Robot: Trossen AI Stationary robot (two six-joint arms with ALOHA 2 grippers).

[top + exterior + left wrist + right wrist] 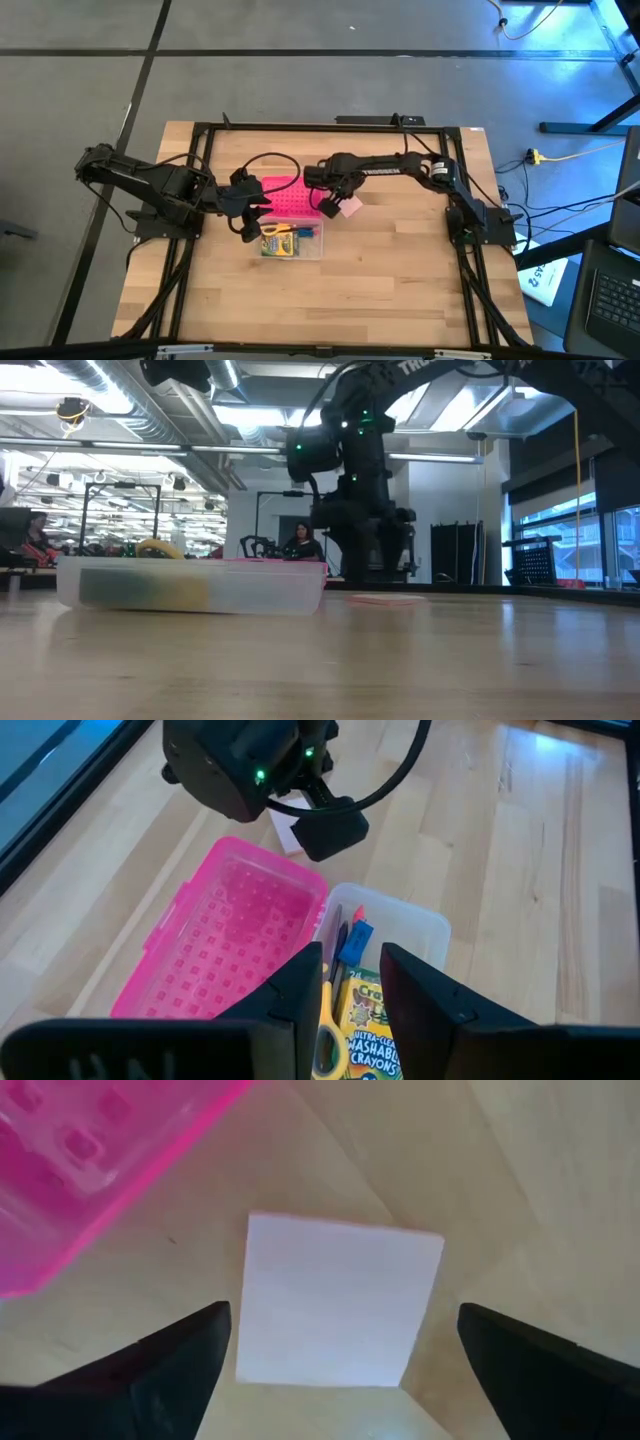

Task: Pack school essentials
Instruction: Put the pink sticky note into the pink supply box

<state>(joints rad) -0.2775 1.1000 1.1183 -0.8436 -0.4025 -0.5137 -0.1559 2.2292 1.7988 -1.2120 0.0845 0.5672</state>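
Wood planks fill the near ground of my low view, pale and bare up to the clear half of the box [200,588]; from above I see the butcher-block table [380,290] framed by dark rails, with grey floor and cables around it; the crayon box [368,1035] and yellow-handled scissors [326,1038] lie inside the clear half, with a tiny blue piece [356,942] and thin pens [338,935] beside them; the bright pink dotted lid [235,935] lies open flat next to it; my left gripper [246,226] hovers over the clear half's edge, its fingers [420,995] narrowly parted and pinching nothing I can see; my right gripper [328,208] hangs just above the pale pink square pad [335,1300], which lies flat on the wood just beside the pink lid, its fingers [175,1365] spread wide on either side of the pad and apart from it; beyond the table, the room shows ceiling lights, ducting, racks, windows at right and a seated person [301,544] far back.
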